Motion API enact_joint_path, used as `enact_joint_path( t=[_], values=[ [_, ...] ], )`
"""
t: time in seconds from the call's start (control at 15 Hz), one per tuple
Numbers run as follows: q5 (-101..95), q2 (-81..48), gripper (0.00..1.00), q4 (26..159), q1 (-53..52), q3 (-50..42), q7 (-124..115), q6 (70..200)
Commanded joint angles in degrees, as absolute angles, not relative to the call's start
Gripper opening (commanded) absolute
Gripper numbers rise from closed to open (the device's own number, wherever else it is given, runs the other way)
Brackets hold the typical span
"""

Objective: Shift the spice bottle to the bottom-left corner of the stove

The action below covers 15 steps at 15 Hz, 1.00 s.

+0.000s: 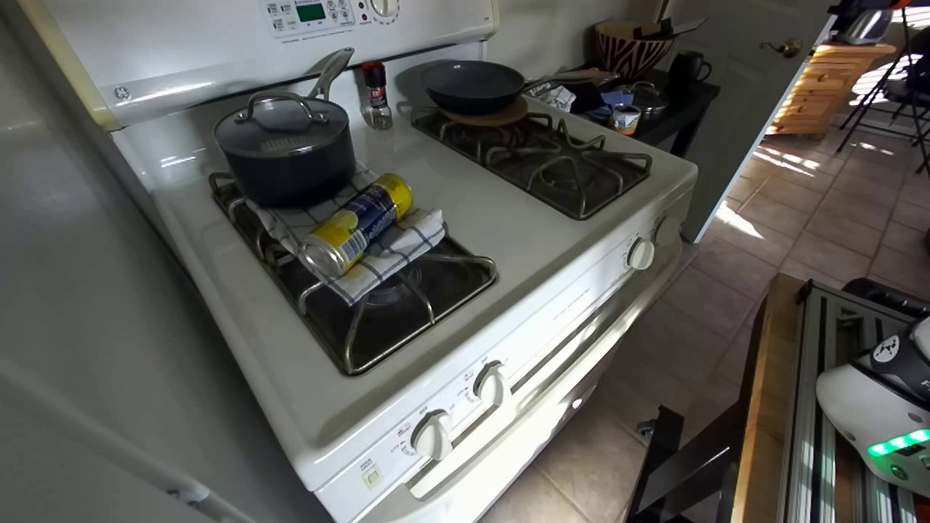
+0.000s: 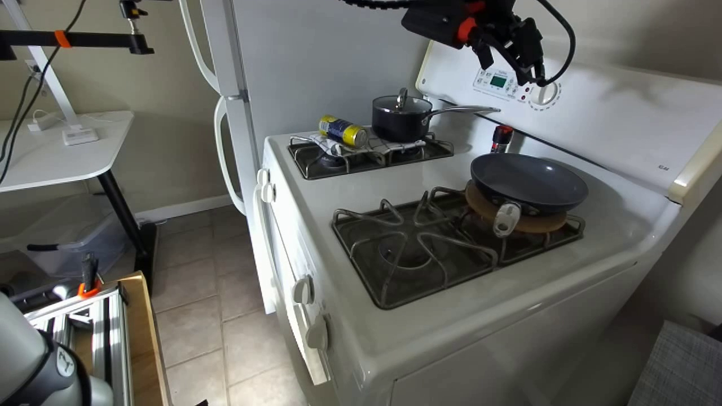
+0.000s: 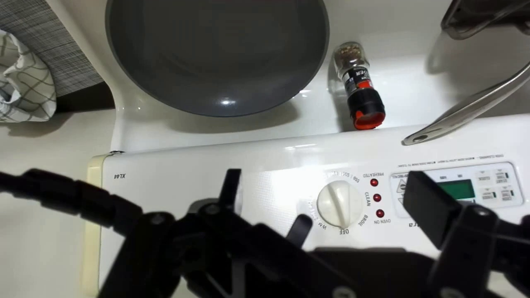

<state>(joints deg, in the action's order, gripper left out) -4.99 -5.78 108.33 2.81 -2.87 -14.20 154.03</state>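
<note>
In an exterior view, the hand [image 2: 510,66] hangs tilted above the stove [image 2: 361,189], slanting down toward the stove's rear. Its black fingers [image 3: 430,209] stand spread, a wide gap between them in the wrist view. The dark wrist [image 2: 469,27], also above the stove, carries red-orange marks. The white base [image 1: 846,408] sits in front of the stove, well apart from it, its light band [image 1: 901,442] glowing green.

The slim glass spice bottle [image 3: 359,85] is clear below, black and red above; the boxy enamelled stove [image 1: 472,211] is white. A cylindrical can [image 1: 360,225] is yellow and blue, a folded cloth [image 1: 399,250] white with dark checks.
</note>
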Motion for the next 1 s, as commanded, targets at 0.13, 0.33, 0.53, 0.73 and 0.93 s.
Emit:
enact_joint_path(
  t=[0.13,0.33,0.53,0.73,0.93],
  values=[
    [-8.7,-14.1,1.00,102.1,0.5,-3.4,-16.6,155.0],
    [-11.7,-20.1,1.00,96.2,-1.7,-4.3,-15.4,149.4],
    [-12.1,-25.3,1.00,90.2,-2.9,-4.1,-12.7,142.1],
    [-13.7,-29.9,1.00,84.7,-3.8,-4.8,-12.0,143.8],
    [-11.1,-35.0,1.00,79.1,-3.4,-4.0,-11.9,148.8]
  ],
)
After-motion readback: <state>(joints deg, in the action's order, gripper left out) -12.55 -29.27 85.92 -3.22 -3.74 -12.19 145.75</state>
